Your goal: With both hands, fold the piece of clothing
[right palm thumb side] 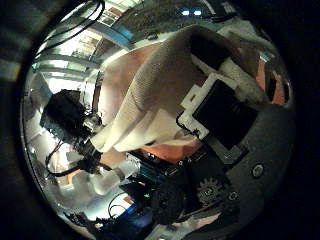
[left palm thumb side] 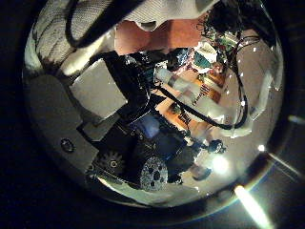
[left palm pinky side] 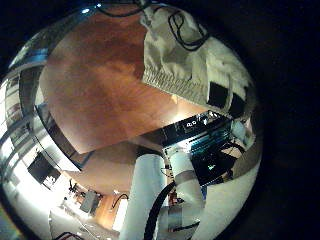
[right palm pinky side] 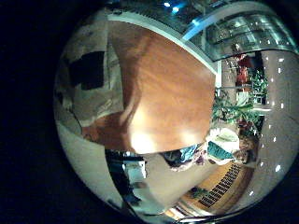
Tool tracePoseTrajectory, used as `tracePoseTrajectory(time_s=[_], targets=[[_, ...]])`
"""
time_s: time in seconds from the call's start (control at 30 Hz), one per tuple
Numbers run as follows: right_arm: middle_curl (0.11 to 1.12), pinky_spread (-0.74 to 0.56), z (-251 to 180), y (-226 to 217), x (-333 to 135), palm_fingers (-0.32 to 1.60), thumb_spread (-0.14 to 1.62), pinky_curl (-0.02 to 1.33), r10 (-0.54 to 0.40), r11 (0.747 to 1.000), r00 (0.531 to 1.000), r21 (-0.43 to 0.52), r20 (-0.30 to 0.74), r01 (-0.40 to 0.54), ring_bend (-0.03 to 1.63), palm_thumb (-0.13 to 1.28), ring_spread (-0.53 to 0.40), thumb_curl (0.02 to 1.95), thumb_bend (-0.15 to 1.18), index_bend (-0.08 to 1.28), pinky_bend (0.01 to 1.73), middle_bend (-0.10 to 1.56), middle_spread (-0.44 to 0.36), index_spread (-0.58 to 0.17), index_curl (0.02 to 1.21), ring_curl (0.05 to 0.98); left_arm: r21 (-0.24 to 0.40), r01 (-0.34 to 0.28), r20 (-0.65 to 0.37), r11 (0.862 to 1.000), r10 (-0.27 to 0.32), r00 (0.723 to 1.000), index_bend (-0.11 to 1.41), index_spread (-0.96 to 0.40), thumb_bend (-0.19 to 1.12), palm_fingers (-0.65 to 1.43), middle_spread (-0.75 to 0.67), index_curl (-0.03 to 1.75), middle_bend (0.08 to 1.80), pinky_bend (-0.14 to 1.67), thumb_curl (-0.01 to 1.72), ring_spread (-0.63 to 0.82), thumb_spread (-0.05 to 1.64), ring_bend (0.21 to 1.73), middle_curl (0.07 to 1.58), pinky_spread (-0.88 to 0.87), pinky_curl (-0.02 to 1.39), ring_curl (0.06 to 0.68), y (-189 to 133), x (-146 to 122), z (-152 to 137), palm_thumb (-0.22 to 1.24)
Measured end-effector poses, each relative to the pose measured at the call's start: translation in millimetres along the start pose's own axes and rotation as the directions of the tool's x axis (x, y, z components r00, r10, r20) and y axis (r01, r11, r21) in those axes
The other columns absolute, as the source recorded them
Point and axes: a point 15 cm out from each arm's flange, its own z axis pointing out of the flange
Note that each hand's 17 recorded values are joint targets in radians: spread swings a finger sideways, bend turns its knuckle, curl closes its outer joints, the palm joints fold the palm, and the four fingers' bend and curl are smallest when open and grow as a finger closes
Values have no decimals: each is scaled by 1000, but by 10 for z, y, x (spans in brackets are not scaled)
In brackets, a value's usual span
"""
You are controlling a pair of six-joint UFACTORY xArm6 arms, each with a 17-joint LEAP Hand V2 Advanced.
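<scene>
Both hands pinch the garment [right palm thumb side: 150, 100] — right hand [right palm thumb side: 215, 105], left hand [left palm thumb side: 100, 91] — lifted above the table [right palm pinky side: 173, 84].

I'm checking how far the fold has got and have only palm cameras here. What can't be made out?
- Garment: its whole outline; the right hand's own fingers cover part in the right thumb side view.
- Left hand's hold: the left thumb side view shows mostly hand parts.
- Table: its true shape; the lens bends its edges.
</scene>
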Motion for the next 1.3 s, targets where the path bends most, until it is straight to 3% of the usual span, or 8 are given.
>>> tracePoseTrajectory(time_s=[0.2, 0.47, 0.63, 0.77, 0.8, 0.9, 1.03, 1.3], targets=[[779, -207, 541, -586, -319, 1116, 1019, 949, -58, 998, 998, -41, -9, 58, 1412, 1005, -200, 887, -11, 1127, 1218, 1339, -120, -259, 821, 700, -5, 98, -43, 995, -99, 994, 213, -678, -15, 907, -589, 1237, 849, 613, 444, -510, 1215, 1119, 915, -720, 777, 485, -88, -323, 122, 636], [774, -211, 1085, -996, -507, 1100, 1047, 973, -111, 993, 993, 24, -45, 112, 1413, 919, -202, 864, -35, 1109, 1204, 1341, -126, -262, 824, 703, -77, 181, -113, 981, -189, 975, 211, -679, -13, 914, -579, 1213, 837, 542, 438, -517, 1225, 1094, 896, -735, 790, 484, -141, -659, 379, 637], [735, -255, 1242, -1211, -476, 1012, 1140, 921, -109, 990, 993, 84, -46, 112, 1387, 785, -211, 767, -34, 928, 1154, 1252, -142, -292, 796, 674, -94, 217, -138, 972, -229, 964, 179, -671, -13, 828, -572, 1194, 833, 508, 431, -514, 1235, 1061, 893, -736, 806, 484, -185, -820, 485, 640], [681, -360, 1261, -1222, -415, 815, 1241, 853, -97, 991, 994, 85, -43, 101, 1368, 737, -240, 674, -15, 675, 1148, 1085, -173, -334, 753, 640, -72, 249, -153, 966, -257, 954, 123, -602, -21, 537, -526, 1134, 732, 520, 425, -477, 1229, 1048, 879, -695, 843, 498, -251, -983, 536, 617], [661, -394, 1243, -1226, -370, 654, 1266, 836, -92, 992, 995, 88, -42, 96, 1361, 722, -255, 650, -17, 533, 1172, 1020, -176, -347, 713, 627, -61, 256, -157, 965, -262, 952, 108, -573, -24, 480, -502, 1112, 678, 540, 421, -465, 1225, 1067, 867, -690, 851, 499, -266, -1019, 533, 603], [627, -434, 1128, -1238, -220, 555, 1326, 787, -70, 992, 997, 104, -41, 74, 1333, 706, -271, 587, -12, 383, 1173, 911, -186, -392, 650, 593, -22, 279, -163, 960, -279, 946, 68, -447, -27, 275, -382, 1009, 454, 655, 411, -417, 1219, 1144, 805, -664, 890, 516, -310, -1125, 510, 563], [601, -394, 769, -1261, -44, 491, 1381, 737, -43, 986, 998, 159, -44, 49, 1263, 705, -273, 524, -3, 350, 1060, 848, -194, -437, 605, 546, 40, 318, -171, 947, -307, 936, 94, -264, -31, 44, -147, 856, 231, 732, 391, -285, 1207, 1133, 693, -561, 925, 513, -322, -1300, 419, 490], [577, -237, 405, -874, 128, 397, 1451, 677, -42, 985, 998, 167, -55, 51, 1155, 729, -268, 439, -1, 449, 833, 794, -233, -479, 616, 492, 163, 356, -152, 920, -333, 930, 173, -88, -25, -65, 159, 654, 171, 520, 365, -9, 1194, 954, 531, -196, 867, 425, -270, -1455, 130, 417]])
